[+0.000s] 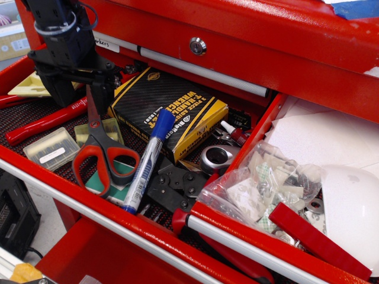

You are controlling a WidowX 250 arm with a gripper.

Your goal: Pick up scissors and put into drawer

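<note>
The scissors (99,148) lie in the open red drawer (53,175). Their silver blades point away from me and their red-orange loop handles lie near the drawer's front rim. My black gripper (83,94) hangs at the upper left, just above the blade tips. It is open, with one finger on each side of the blades (92,109), and it holds nothing. The very tip of the blades is hidden behind the gripper.
A blue marker (149,157) lies right of the scissors, against a black-and-yellow wrench box (169,103). Long red-handled pliers (41,123), a clear plastic case (50,148) and a yellow box (22,86) lie to the left. A bag of parts (266,183) fills the right compartment.
</note>
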